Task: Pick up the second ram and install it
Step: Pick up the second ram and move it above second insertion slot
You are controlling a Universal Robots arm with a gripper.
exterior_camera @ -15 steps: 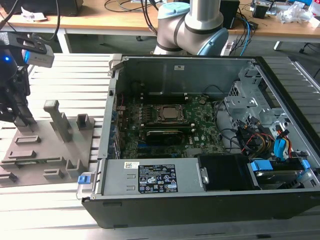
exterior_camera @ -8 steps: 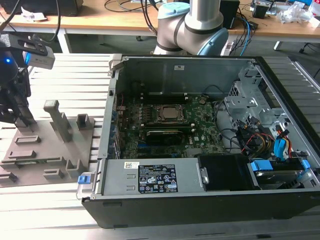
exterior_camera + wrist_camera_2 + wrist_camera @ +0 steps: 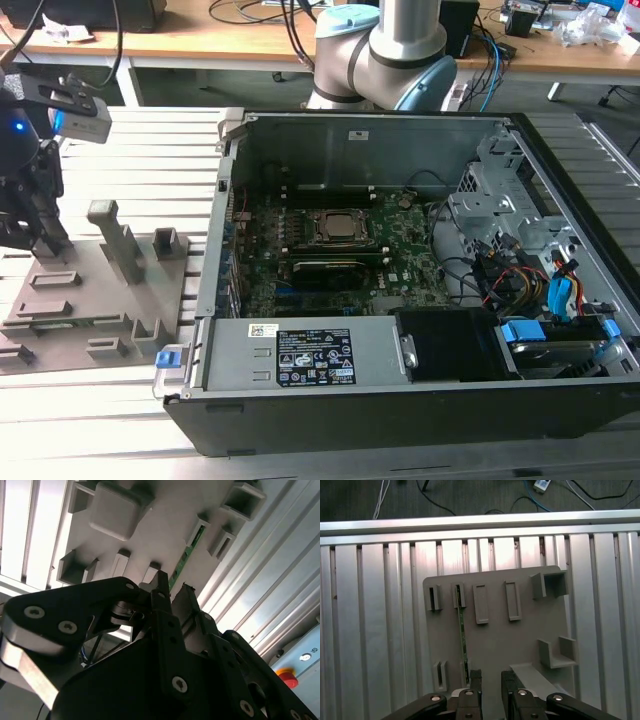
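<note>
- The hand [image 3: 491, 680] is hanging low over the grey tray [image 3: 495, 645], its two fingers [image 3: 161, 596] parted with a clear gap and gripping nothing.
- The ram [image 3: 462, 635] is standing on edge in the tray's slots, a thin green strip spanning two pairs of slots along one side of the tray.
- In the first wrist view, the ram's nearer end is sitting just beside one fingertip, not plainly inside the gap. In the second wrist view, the green edge is pointing toward that gap. Whether the stick is truly centred cannot be told.
- The step in hand appears to be the approach for the pick: the ram is not yet lifted from the tray.
- Doing it well is likely coming down to alignment. The gap should be straddling the ram's thin edge, with the fingers parallel to its flat faces, so the pads are closing on board and not on the tray's slot walls.
- A grip near the ram's middle would probably be holding it level. A grip at one end risks tilting it in the slots.
- An off-centre hand could be pressing a fingertip down onto the ram's top edge.
- The open case [image 3: 400, 300] is sitting on the slatted surface [image 3: 100, 420], just beside the tray on the exterior view's right.
</note>
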